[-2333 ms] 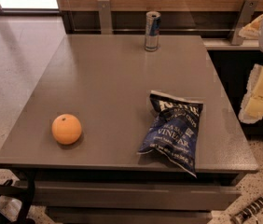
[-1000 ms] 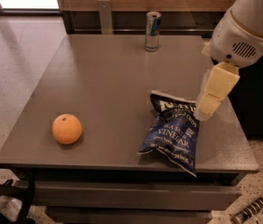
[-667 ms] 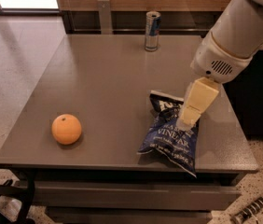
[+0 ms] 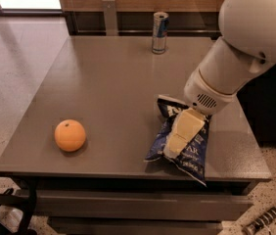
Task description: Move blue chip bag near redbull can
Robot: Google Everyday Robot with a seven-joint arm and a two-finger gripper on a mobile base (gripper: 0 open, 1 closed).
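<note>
Cream pincer (image 4: pixel 176 146) overlies the crinkled foil blue chip bag (image 4: pixel 197 153), grip state unclear.

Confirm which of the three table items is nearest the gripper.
The blue chip bag: the gripper is right over it; the orange and redbull can sit well clear.

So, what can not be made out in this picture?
Camera view:
Crinkled navy-blue foil chip bag: middle and most lettering covered by the cream end effector over it.
White robot arm: cut off by top and right edges.
Slim silver-blue drink can: label too small to read.
</note>
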